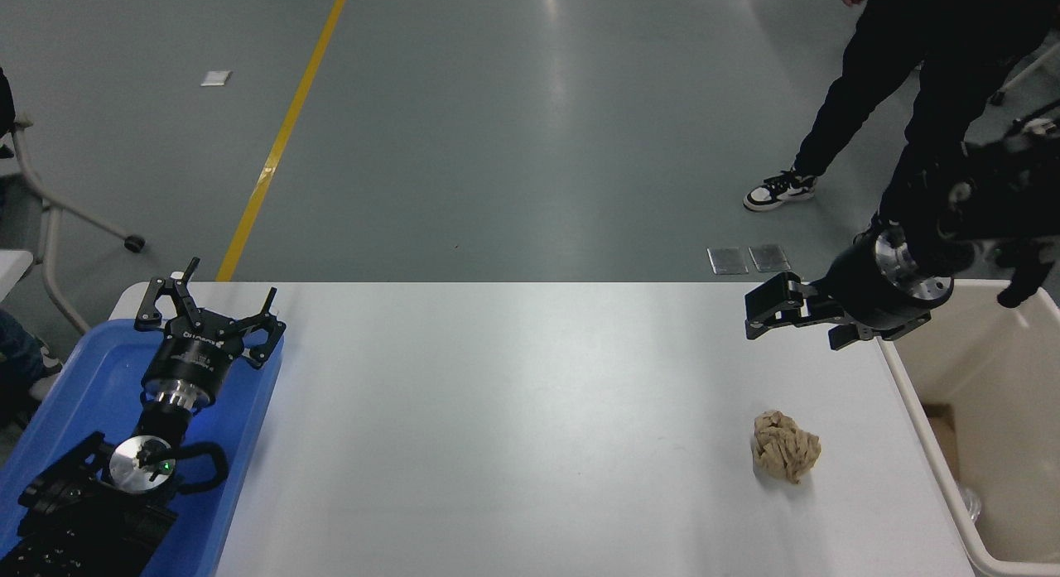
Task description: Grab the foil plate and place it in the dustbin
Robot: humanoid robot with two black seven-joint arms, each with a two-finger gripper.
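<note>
The foil plate is not on the table. Only a small shiny crinkled edge [966,502] shows low inside the beige dustbin [919,411] at the table's right end, and I cannot tell what it is. My right gripper [755,314] hangs above the table's far right part, just left of the dustbin's far corner, pointing nearly straight down. Its fingers stand apart and hold nothing. My left gripper [211,300] is parked open over the blue tray [83,395] at the lower left.
A crumpled brown paper ball [785,446] lies on the white table [513,411] near the right end, below my right gripper. A person in black trousers [911,80] stands on the floor beyond the table's far right corner.
</note>
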